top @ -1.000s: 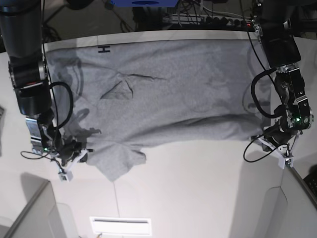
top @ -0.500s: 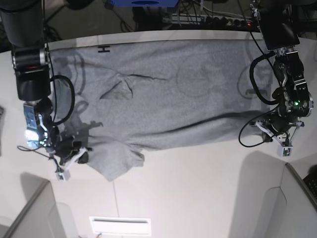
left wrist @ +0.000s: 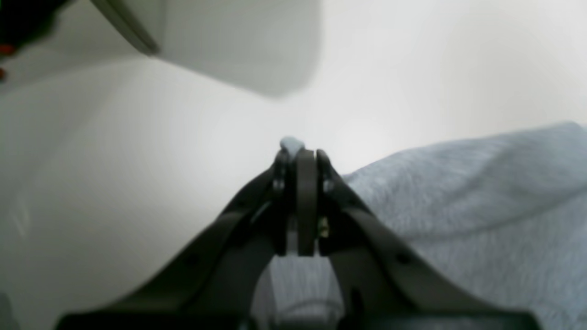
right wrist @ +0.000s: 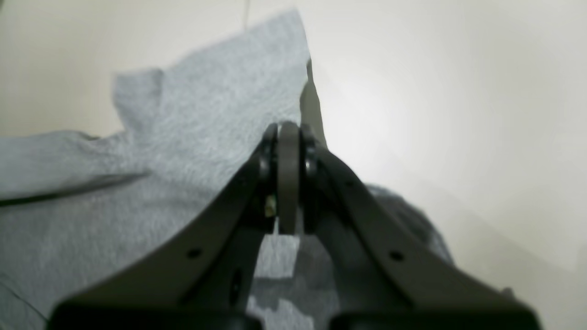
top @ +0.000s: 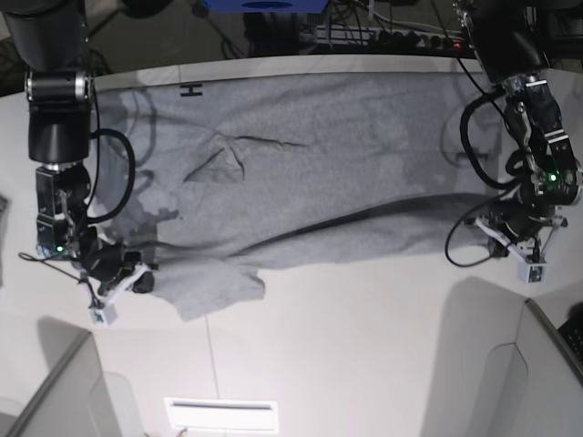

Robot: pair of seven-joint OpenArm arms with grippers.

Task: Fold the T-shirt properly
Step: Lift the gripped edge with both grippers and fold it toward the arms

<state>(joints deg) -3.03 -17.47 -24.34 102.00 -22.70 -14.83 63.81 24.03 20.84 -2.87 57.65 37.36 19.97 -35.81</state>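
The heather-grey T-shirt point(top: 310, 173) lies spread wide over the white table, with a black "H" point(top: 190, 89) showing at its far left edge. Its near edge is raised and casts a dark shadow band. My right gripper point(top: 142, 277) sits at the shirt's near left corner beside a sleeve point(top: 217, 291), shut on the T-shirt point(right wrist: 206, 137) in the right wrist view point(right wrist: 288, 133). At the near right corner my left gripper point(top: 490, 229) is also shut on the cloth. A small nub of grey fabric pokes past its tips point(left wrist: 298, 153), and the T-shirt point(left wrist: 458, 206) trails off to the right.
Bare white table point(top: 364, 346) stretches in front of the shirt. Grey angled panels stand at the near left point(top: 55, 391) and near right point(top: 547, 364). A white slotted plate point(top: 221, 414) lies at the front edge. Cables and a power strip point(top: 383, 36) run behind the table.
Both shut grippers have lifted the shirt's near edge higher. The left gripper has moved farthest, and the shadow under the raised edge has lengthened.
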